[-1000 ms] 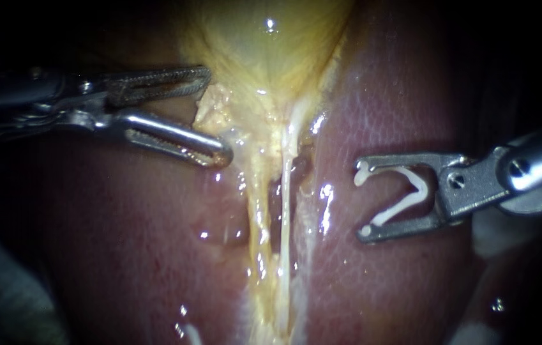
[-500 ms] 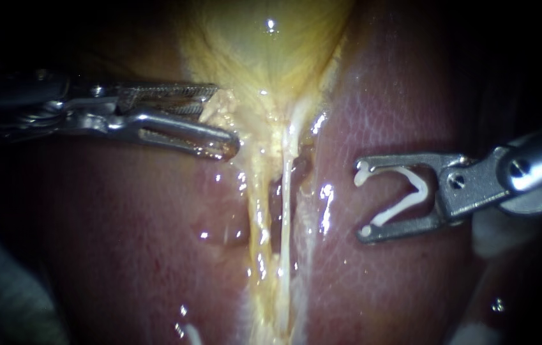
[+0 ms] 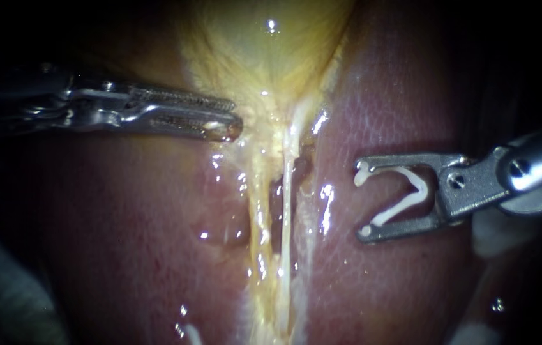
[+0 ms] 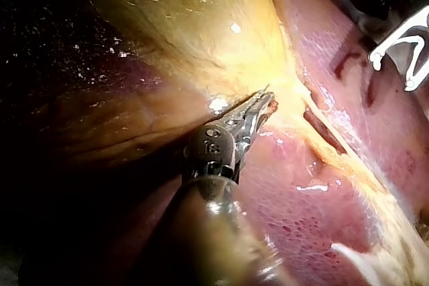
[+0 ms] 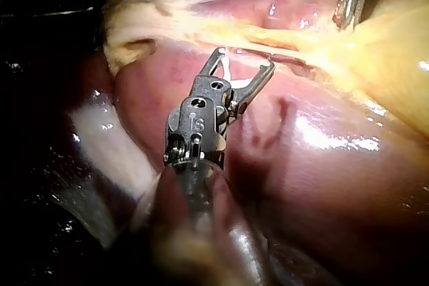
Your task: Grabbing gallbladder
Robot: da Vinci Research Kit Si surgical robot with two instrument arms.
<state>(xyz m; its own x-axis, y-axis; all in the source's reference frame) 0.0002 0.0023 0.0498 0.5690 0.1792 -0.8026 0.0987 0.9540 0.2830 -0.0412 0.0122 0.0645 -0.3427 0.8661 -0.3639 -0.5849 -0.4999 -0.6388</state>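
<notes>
Left end effector (image 3: 227, 121) around gallbladder (image 3: 271, 54) edge

No longer wide open: left instrument's end effector (image 3: 227, 121) tight on gallbladder (image 3: 264, 51) edge.

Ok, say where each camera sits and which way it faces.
Endoscope: close over the tissue, facing gallbladder and liver; left instrument and right instrument with clip show.
Left wrist: on the left arm, looking along its instrument at the gallbladder.
Right wrist: on the right arm, looking along its instrument at the liver.
Shared: both wrist views catch the other instrument.
</notes>
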